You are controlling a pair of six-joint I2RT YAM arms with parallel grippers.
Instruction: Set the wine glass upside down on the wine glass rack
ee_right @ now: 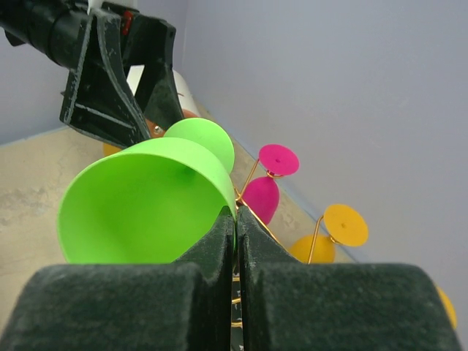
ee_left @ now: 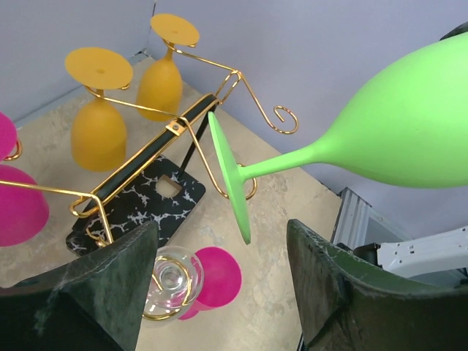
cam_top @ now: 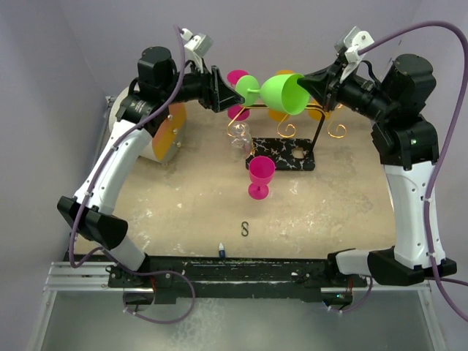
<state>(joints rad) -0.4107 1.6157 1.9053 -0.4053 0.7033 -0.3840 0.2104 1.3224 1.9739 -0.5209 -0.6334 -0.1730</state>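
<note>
Far left on the surface (cam_top: 183,208): one round orange-and-white item (cam_top: 167,133), half hidden behind your left arm; you cannot tell what it is.

Left end effector (cam_top: 232,93): released. Your jaws stand apart on either side of the glass's foot, and no contact shows from the left wrist.

Green wine glass (cam_top: 287,93): one, held in the air above the rack, lying roughly level. Foot points toward your left arm, mouth toward your right. It is not on the rack.

Wine glass rack (cam_top: 281,156): gold wire frame with curled ends, on a black marbled base at the middle of the surface, below the green glass. Your stock on it, all hung foot-up: two orange glasses (ee_left: 99,121), one pink glass (ee_right: 263,197), one clear glass (ee_left: 172,281).

Pink glass (cam_top: 261,175): one, upright on the surface just in front of the base.

Small black S-shaped hook (cam_top: 246,229): loose on the surface, nearer to you.

Right end effector (cam_top: 311,82): clenched on the rim of the green bowl, its wall pinched between your fingers.
</note>
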